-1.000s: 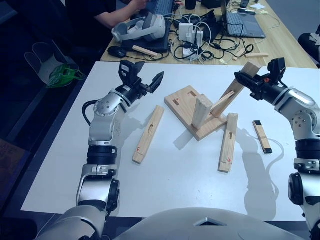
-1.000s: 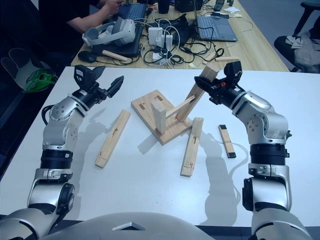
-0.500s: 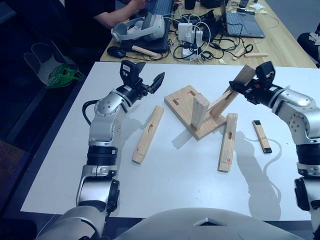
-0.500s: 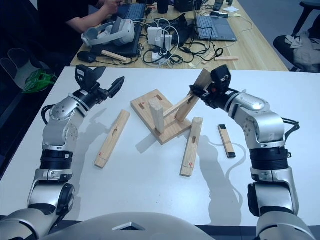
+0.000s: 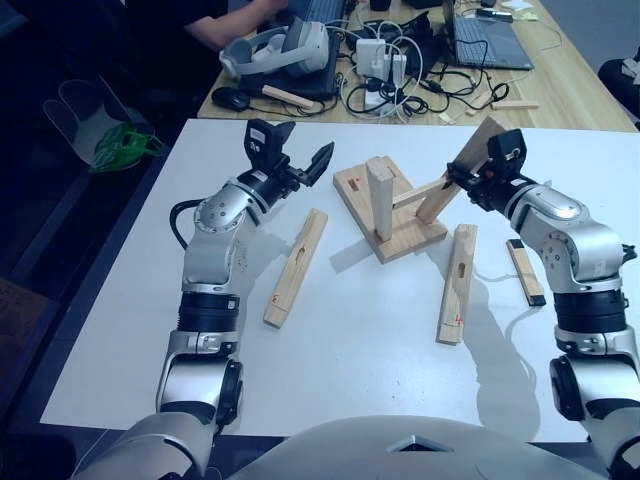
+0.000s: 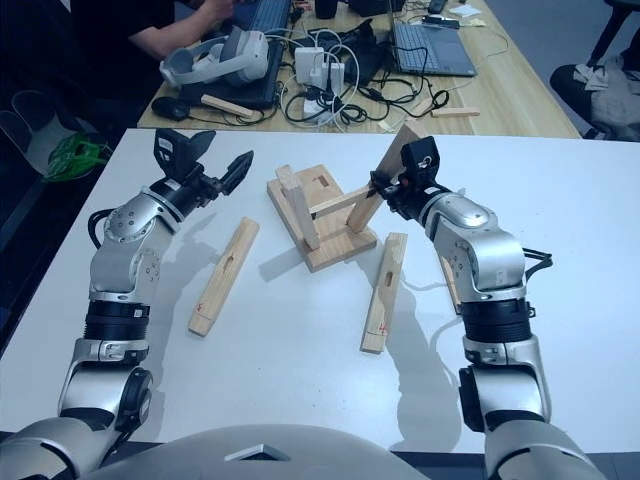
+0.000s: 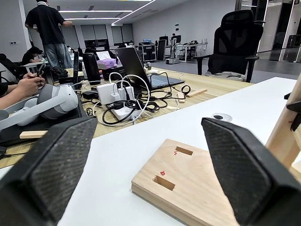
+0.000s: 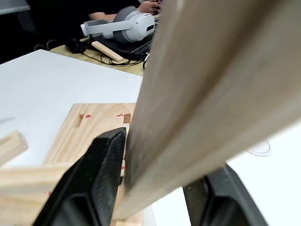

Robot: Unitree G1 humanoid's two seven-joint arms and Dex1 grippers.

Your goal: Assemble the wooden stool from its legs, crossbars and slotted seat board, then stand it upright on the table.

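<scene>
Wooden parts of the stool lie on a white desk (image 5: 340,380). The slotted seat board (image 5: 405,235) lies flat in the upper centre of the left eye view. One leg, the upright leg (image 5: 379,195), stands in the board near its left edge. A crossbar (image 5: 418,193) runs from the upright leg to the right and meets the tilted leg (image 5: 440,202). The tilted leg leans up toward the upper right, with its lower end at the board's right edge.

Right jaws: part open around the tilted leg above the crossbar joint. In the right wrist view one black finger (image 8: 94,183) stands on each side of the leg, with a gap by the right one.

Left jaws: spread wide and holding nothing, in the air above the desk at upper left of the seat board. In the left wrist view the two textured pads (image 7: 59,165) frame the board, where two slots with red marks show.

Loose parts:
- Left loose leg (image 5: 297,268): flat on the desk, left of centre, below the left jaws.
- Right loose leg (image 5: 457,283): flat on the desk, right of centre, just below the seat board.
- Short bar (image 5: 525,272): flat, at the right of the frame, beside the right loose leg and apart from it.

A wooden desk (image 5: 580,90) at the top of the frame carries a headset (image 5: 280,50), laptops and cables.
</scene>
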